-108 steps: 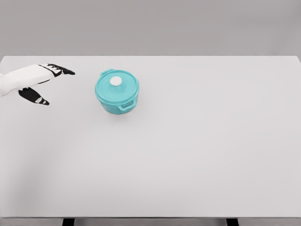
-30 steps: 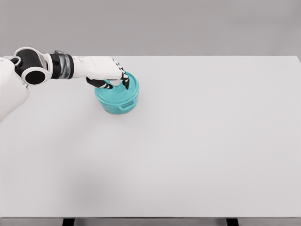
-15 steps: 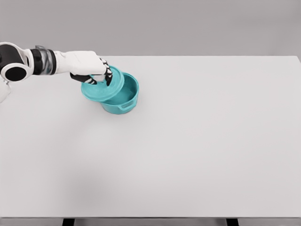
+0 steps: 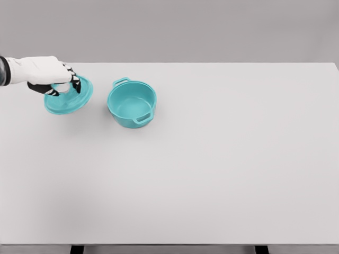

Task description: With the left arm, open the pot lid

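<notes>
Left of the open pot point(image 4: 132, 103), the left hand point(image 4: 50, 76) grips the lid point(image 4: 69, 96) by its knob, fingers curled; lifting looks done, only setting it on the surface point(image 4: 212, 169) remains.

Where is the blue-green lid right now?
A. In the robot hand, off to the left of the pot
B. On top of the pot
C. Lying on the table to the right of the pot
A: the left robot hand grips the lid left of the open pot.
</notes>
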Available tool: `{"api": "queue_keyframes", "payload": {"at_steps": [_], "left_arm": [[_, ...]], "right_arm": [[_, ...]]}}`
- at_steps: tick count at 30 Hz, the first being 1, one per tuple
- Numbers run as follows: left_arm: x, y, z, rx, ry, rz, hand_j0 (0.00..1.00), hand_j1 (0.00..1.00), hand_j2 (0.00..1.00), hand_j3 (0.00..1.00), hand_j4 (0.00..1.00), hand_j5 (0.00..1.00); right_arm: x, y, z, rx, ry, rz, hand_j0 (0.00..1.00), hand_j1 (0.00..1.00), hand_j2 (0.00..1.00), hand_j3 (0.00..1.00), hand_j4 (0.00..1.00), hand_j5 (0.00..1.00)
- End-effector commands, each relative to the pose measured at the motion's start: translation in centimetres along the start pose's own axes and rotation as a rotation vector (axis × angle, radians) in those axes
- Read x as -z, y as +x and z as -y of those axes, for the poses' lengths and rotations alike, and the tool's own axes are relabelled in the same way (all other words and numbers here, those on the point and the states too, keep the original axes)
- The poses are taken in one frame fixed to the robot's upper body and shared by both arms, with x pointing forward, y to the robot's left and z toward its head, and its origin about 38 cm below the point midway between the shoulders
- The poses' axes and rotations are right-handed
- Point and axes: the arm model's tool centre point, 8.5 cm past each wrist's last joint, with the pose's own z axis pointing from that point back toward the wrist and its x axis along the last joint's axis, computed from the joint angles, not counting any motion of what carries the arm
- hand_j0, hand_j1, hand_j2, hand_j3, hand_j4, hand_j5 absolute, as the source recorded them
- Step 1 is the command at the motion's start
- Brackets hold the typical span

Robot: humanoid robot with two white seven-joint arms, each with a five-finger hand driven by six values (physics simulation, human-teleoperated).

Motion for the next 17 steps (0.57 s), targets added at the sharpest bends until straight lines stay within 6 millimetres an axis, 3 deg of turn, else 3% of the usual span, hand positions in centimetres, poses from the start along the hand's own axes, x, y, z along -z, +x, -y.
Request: {"api": "queue_keyframes", "payload": {"at_steps": [1, 5, 9, 14, 17], "left_arm": [[-0.2, -0.1, 0.1, -0.008, 0.001, -0.004, 1.0, 1.0, 1.0, 1.0, 1.0, 1.0], [-0.1, -0.1, 0.6, -0.02, -0.004, -0.002, 1.0, 1.0, 1.0, 1.0, 1.0, 1.0], [-0.8, -0.9, 0.5, -0.23, 0.119, 0.068, 1.0, 1.0, 1.0, 1.0, 1.0, 1.0], [-3.1, -5.1, 5.7, -0.411, 0.113, -0.068, 1.0, 1.0, 1.0, 1.0, 1.0, 1.0], [-3.3, -5.3, 5.9, -0.418, 0.11, -0.076, 1.0, 1.0, 1.0, 1.0, 1.0, 1.0]], "right_arm": [[0.0, 0.0, 0.0, 0.0, 0.0, 0.0, 1.0, 1.0, 1.0, 1.0, 1.0, 1.0], [0.0, 0.0, 0.0, 0.0, 0.0, 0.0, 1.0, 1.0, 1.0, 1.0, 1.0, 1.0], [0.0, 0.0, 0.0, 0.0, 0.0, 0.0, 1.0, 1.0, 1.0, 1.0, 1.0, 1.0], [0.0, 0.0, 0.0, 0.0, 0.0, 0.0, 1.0, 1.0, 1.0, 1.0, 1.0, 1.0], [0.0, 0.0, 0.0, 0.0, 0.0, 0.0, 1.0, 1.0, 1.0, 1.0, 1.0, 1.0]]}}
